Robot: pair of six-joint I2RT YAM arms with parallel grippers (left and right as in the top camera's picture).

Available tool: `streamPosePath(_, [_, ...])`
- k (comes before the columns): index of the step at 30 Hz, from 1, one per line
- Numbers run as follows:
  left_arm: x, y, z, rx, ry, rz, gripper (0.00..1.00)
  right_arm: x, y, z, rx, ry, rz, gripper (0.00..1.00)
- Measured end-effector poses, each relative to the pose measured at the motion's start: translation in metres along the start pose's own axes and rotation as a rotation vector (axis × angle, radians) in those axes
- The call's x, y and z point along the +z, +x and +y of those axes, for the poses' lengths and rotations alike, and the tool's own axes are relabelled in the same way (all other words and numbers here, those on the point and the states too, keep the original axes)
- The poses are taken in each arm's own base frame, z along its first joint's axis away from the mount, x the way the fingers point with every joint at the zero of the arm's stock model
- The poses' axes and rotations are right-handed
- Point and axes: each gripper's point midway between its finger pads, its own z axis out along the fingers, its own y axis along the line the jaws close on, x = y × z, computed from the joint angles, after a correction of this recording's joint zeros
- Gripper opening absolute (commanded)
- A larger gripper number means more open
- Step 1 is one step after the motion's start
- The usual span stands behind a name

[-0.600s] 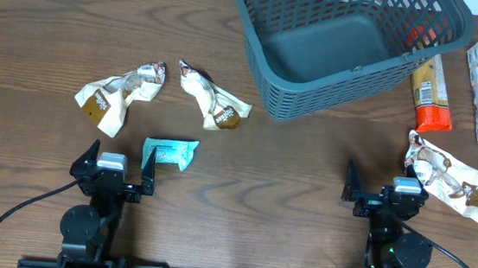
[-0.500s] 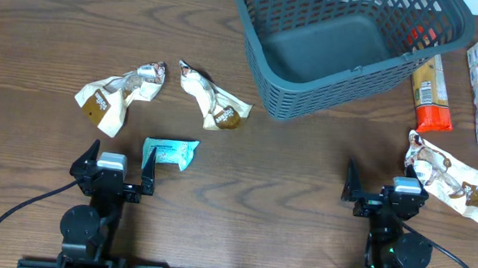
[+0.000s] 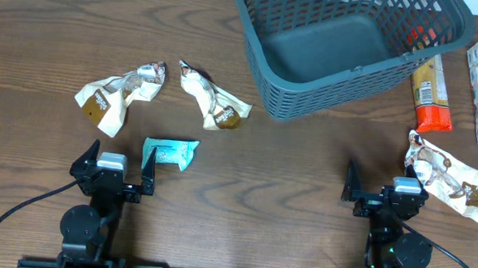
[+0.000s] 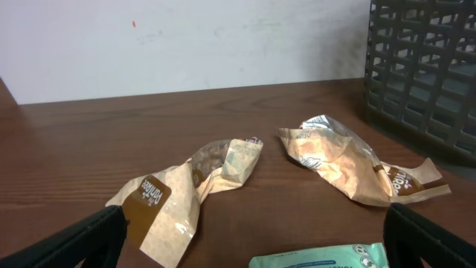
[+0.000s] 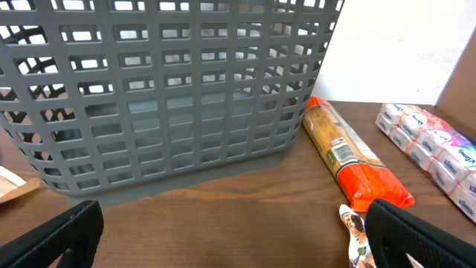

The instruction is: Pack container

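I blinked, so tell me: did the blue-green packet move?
No. The blue-green packet sits in the same spot as before, just as far left of the container.

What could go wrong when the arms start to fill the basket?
1. The teal packet lies well below the open left gripper; a clumsy reach down may knock it away.
2. The container has a high wall facing the arms; a packet carried low may catch on it.

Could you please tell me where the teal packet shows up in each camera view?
Overhead: the teal packet lies lower left.
Left wrist: the teal packet is cut off at the bottom edge, right of centre.
Right wrist: not in it.
Shared landmark: the grey basket, seen in all three.
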Motion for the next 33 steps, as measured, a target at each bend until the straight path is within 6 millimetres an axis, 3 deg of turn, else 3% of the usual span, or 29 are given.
streamPosePath(25, [0.000,-0.001,-0.001,0.000,0.005,-0.004,0.99,0.000,0.000,0.000,0.000,0.000,0.000,0.99])
streamPosePath(28, [0.000,-0.003,-0.010,0.000,0.057,-0.012,0.99,0.000,0.000,0.000,0.000,0.000,0.000,0.99])
streamPosePath(33, [-0.005,-0.007,-0.041,-0.080,0.245,-0.025,0.99,0.000,0.000,0.000,0.000,0.000,0.000,0.99])
